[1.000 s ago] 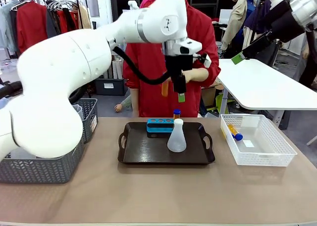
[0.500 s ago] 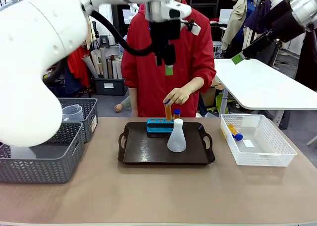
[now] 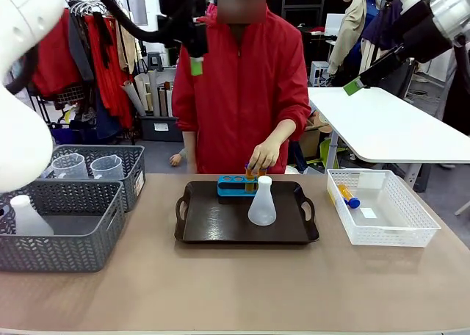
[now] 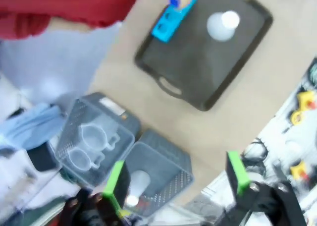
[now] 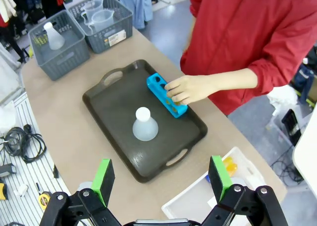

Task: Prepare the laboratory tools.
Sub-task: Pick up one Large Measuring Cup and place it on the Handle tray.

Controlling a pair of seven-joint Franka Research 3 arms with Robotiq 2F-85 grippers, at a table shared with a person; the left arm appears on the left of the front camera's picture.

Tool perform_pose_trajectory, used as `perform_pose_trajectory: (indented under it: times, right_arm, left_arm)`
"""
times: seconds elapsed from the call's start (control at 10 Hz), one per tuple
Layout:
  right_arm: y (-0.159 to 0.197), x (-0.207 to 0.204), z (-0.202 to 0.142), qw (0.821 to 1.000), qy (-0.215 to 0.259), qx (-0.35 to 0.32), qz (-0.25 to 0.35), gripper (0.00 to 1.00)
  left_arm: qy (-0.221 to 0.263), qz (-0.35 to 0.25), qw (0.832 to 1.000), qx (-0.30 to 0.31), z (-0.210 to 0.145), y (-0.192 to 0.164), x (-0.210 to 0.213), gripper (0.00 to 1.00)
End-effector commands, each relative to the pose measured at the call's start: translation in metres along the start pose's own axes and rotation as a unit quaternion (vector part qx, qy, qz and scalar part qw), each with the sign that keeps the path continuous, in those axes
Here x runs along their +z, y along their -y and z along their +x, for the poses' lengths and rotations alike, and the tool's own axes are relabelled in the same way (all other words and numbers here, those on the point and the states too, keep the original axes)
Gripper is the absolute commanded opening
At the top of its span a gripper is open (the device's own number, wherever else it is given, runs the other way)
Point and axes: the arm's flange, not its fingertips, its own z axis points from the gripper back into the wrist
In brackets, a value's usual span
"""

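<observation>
Legible text: none.
Item: white label (image 3: 139, 182) on the end wall of the rear grey mesh basket (image 3: 125, 155). It carries print, but this is too small to read in the front view, and blurred in both wrist views.
No brand, number or sign can be made out elsewhere.
</observation>
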Motion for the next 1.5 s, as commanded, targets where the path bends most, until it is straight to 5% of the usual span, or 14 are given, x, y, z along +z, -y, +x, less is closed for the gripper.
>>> perform_pose_trajectory:
  times: [0.0,0.6,1.0,1.2,1.3,1.4]
  right_arm:
    - [0.001,0.000,0.000,1.000,0.007,0.001,0.008,1.00]
    - [0.001,0.000,0.000,1.000,0.007,0.001,0.008,1.00]
    - [0.001,0.000,0.000,1.000,0.007,0.001,0.008,1.00]
    - [0.001,0.000,0.000,1.000,0.007,0.001,0.008,1.00]
    - [0.001,0.000,0.000,1.000,0.007,0.001,0.008,1.00]
    - [0.001,0.000,0.000,1.000,0.007,0.001,0.008,1.00]
  left_arm:
    - [0.003,0.006,0.996,0.087,-0.111,0.010,-0.073,1.00]
    - [-0.031,-0.019,0.960,0.279,-0.232,-0.044,-0.160,1.00]
    - [-0.095,-0.012,0.938,0.333,-0.286,-0.053,-0.222,1.00]
    - [-0.078,0.002,0.938,0.337,-0.303,-0.055,-0.243,1.00]
    - [-0.101,-0.017,0.941,0.323,-0.098,-0.192,-0.065,1.00]
    - [-0.101,-0.017,0.941,0.323,-0.098,-0.192,-0.065,1.00]
